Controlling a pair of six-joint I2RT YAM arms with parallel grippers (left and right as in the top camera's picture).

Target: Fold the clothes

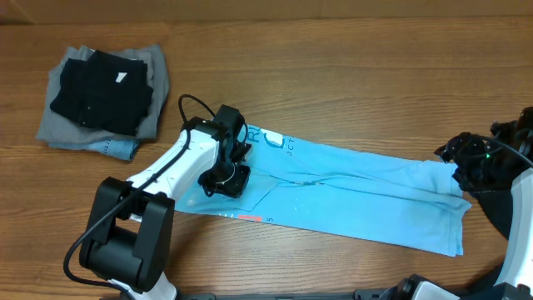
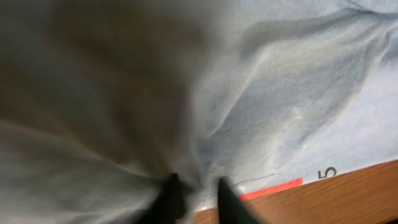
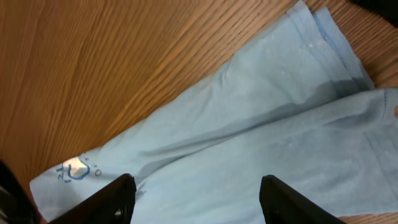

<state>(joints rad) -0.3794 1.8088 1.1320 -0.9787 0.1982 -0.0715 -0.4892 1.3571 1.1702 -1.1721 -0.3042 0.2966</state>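
Note:
The light sky-blue shirt (image 1: 358,200) lies as a long folded strip across the wooden table, with printed lettering (image 1: 273,139) near its left end. My left gripper (image 1: 225,182) sits on that left end. In the left wrist view its fingers (image 2: 198,202) are close together with bunched shirt fabric (image 2: 298,93) pinched between them. My right gripper (image 1: 460,171) is at the shirt's right end. In the right wrist view its fingers (image 3: 198,199) are wide apart and empty well above the shirt (image 3: 261,124).
A folded stack stands at the back left: a black piece (image 1: 102,92) on a grey piece (image 1: 62,125) on denim (image 1: 121,148). A small red tag (image 2: 273,186) shows at the shirt's near edge. Bare wood table (image 1: 350,75) lies behind the shirt.

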